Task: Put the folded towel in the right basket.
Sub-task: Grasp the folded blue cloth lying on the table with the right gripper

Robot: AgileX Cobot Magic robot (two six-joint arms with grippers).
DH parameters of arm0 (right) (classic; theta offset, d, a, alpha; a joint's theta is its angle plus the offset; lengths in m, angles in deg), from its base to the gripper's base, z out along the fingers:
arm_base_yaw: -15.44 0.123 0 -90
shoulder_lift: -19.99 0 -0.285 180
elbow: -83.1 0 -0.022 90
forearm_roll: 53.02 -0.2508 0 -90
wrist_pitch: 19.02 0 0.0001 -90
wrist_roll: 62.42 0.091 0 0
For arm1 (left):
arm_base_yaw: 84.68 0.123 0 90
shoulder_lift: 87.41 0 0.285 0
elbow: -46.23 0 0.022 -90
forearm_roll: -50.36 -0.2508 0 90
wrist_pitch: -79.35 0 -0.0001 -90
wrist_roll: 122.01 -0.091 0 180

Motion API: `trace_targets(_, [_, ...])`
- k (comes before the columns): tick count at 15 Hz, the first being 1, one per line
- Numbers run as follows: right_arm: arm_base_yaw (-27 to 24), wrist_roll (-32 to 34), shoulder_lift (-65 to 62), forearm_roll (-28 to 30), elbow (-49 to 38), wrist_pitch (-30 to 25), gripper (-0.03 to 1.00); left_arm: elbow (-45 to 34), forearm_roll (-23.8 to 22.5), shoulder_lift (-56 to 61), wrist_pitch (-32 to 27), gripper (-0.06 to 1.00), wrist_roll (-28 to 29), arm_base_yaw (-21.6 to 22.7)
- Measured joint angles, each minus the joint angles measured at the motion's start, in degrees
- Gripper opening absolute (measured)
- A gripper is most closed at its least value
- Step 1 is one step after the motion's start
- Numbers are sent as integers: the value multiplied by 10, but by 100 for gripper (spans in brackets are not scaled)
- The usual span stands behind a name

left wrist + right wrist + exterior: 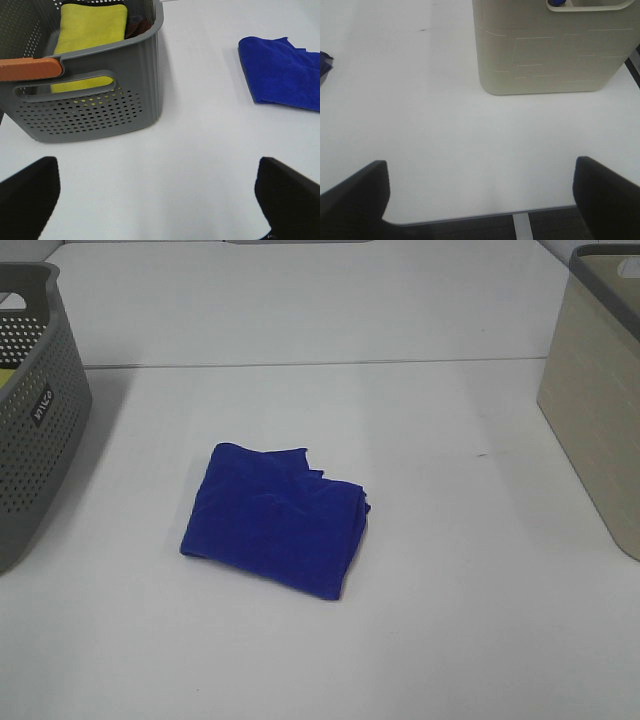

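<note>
The folded blue towel (275, 520) lies flat on the white table, a little left of the middle; it also shows in the left wrist view (282, 72), and its edge peeks into the right wrist view (324, 62). The right basket (600, 390) is beige and stands at the table's right edge; it also shows in the right wrist view (550, 47). Neither arm appears in the exterior high view. My left gripper (160, 200) is open and empty, back from the towel. My right gripper (480, 200) is open and empty, over the table's near edge in front of the beige basket.
A grey perforated basket (35, 410) stands at the table's left edge; in the left wrist view (85, 105) it holds a folded yellow cloth (90, 35) and has an orange handle grip (30, 68). The table's front edge (485, 216) lies under my right gripper.
</note>
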Motion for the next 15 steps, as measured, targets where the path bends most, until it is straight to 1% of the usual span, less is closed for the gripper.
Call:
trace_targets(12, [0, 0, 0, 0, 0, 0, 96, 0, 0, 0, 0, 99, 0, 0])
trace_targets(13, [0, 0, 0, 0, 0, 0, 96, 0, -2, 0, 0, 99, 0, 0])
trace_targets(15, [0, 0, 0, 0, 0, 0, 96, 0, -20, 0, 0, 99, 0, 0])
